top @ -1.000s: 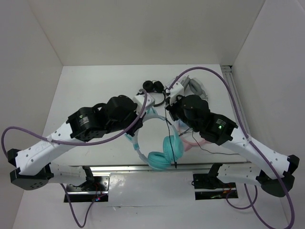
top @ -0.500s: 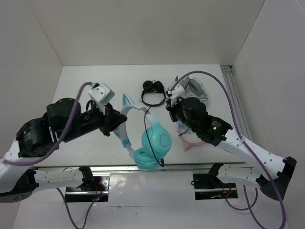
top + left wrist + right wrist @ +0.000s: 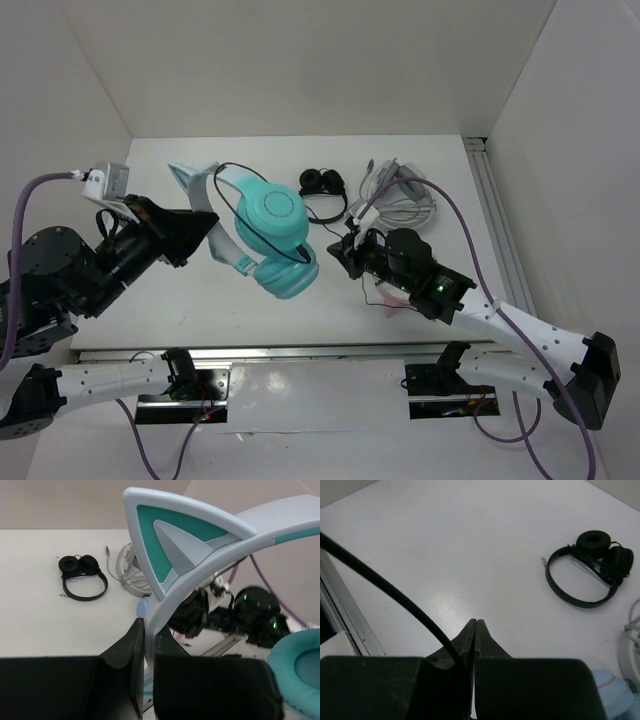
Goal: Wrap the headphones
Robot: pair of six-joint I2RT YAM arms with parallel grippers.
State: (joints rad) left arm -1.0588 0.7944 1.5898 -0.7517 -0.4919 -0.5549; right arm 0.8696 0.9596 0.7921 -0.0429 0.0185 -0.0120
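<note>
The teal headphones [image 3: 272, 222] hang in the air over the table's left middle, with a cat ear [image 3: 186, 176] pointing left. My left gripper [image 3: 207, 230] is shut on their white-and-teal headband [image 3: 210, 575], and my fingers pinch the band below a cat ear [image 3: 175, 540]. One teal ear cup [image 3: 300, 675] shows at the lower right. The thin black cable [image 3: 300, 256] loops around the cups and runs to my right gripper [image 3: 342, 252]. That gripper [image 3: 476, 622] is shut, with the cable [image 3: 385, 587] entering it from the left.
Small black headphones [image 3: 322, 190] lie at the table's back middle and show in both wrist views [image 3: 80, 572] [image 3: 590, 570]. A bundle of white cables [image 3: 402, 196] lies at the back right. Pink-and-blue headphones [image 3: 392, 298] lie partly under my right arm.
My left arm has swung back and left, lifting the teal headphones up from the front middle. My right gripper has moved slightly forward and left, still on the cable.
</note>
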